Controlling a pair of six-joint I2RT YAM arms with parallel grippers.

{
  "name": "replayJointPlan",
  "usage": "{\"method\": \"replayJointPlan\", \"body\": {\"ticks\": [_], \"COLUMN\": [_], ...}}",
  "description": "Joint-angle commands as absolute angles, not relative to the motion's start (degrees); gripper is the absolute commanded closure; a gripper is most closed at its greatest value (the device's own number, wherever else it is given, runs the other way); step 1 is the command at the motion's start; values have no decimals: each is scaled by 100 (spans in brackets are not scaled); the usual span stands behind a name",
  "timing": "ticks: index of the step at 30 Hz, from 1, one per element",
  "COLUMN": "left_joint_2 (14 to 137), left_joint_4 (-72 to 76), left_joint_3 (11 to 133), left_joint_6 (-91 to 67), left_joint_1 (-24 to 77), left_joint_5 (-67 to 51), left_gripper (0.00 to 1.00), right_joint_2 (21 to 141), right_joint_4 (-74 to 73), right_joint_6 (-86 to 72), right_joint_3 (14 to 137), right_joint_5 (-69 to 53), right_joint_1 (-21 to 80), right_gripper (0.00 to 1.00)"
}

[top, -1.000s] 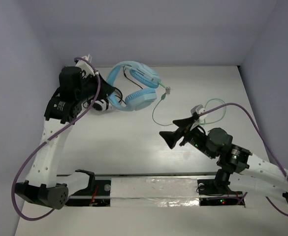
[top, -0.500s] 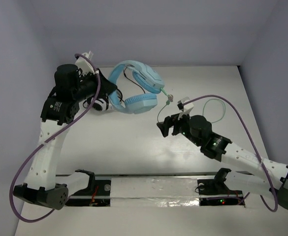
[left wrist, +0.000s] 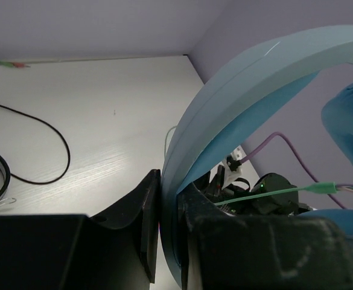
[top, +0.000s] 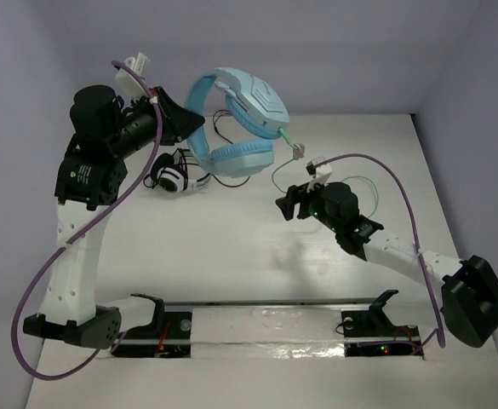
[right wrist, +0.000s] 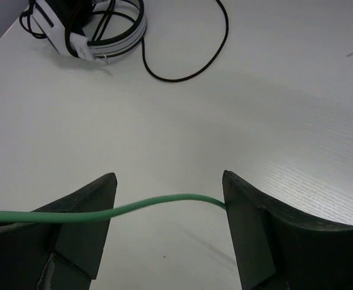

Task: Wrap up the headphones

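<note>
Left gripper (left wrist: 169, 238) is clamping the headband (left wrist: 248, 78), holding the headphones (top: 242, 111) up at 12 o'clock; cups are mostly cropped in the wrist view. Right gripper (right wrist: 170, 187) is standing wide, green cable (right wrist: 158, 202) running between the jaws, contact unclear.

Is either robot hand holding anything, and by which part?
Left gripper clamps the blue headphones by the headband; right gripper open, green cable passing loose between its jaws.
</note>
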State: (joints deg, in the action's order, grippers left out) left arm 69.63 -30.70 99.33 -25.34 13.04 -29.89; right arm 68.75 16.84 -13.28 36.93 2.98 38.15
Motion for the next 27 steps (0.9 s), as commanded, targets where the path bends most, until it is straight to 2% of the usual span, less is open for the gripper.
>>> {"method": "replayJointPlan", "body": {"ticks": [1,5,9,12,16,21,26,27], "left_joint_2": [6987,7259,7514,7559,7532,7655,7734,7752], "left_joint_4": [-2619,-2461,-2513,-2496,-2505,-2531,-2444,-2443], "left_joint_3": [10511,11073,11522,11619,11601,11830,11839,11830], "left_joint_6": [-2918,-3225,-3331,-3384,-3393,-3419,-3480,-3489], "left_joint_1": [1310,1310,1310,1310,1310,1248,1195,1195], "left_joint_5": [-3199,-3489,-3577,-3630,-3586,-3612,-3621,-3621], "left_gripper": [100,100,100,100,100,100,100,100], "right_joint_2": [6986,7207,7374,7567,7664,7647,7629,7620], "right_joint_4": [2364,2724,3057,3129,3111,3207,3313,3383], "right_joint_6": [-1265,-1397,-1608,-1713,-1836,-2152,-2407,-2478], "right_joint_3": [3850,3648,3498,3428,3472,3305,3226,3147], "right_joint_5": [-228,-360,-545,-378,-158,-351,-422,-483], "right_joint_1": [3595,3533,3419,3367,3366,3366,3366,3366], "right_gripper": [23,19,19,22,33,32,49,56]}}
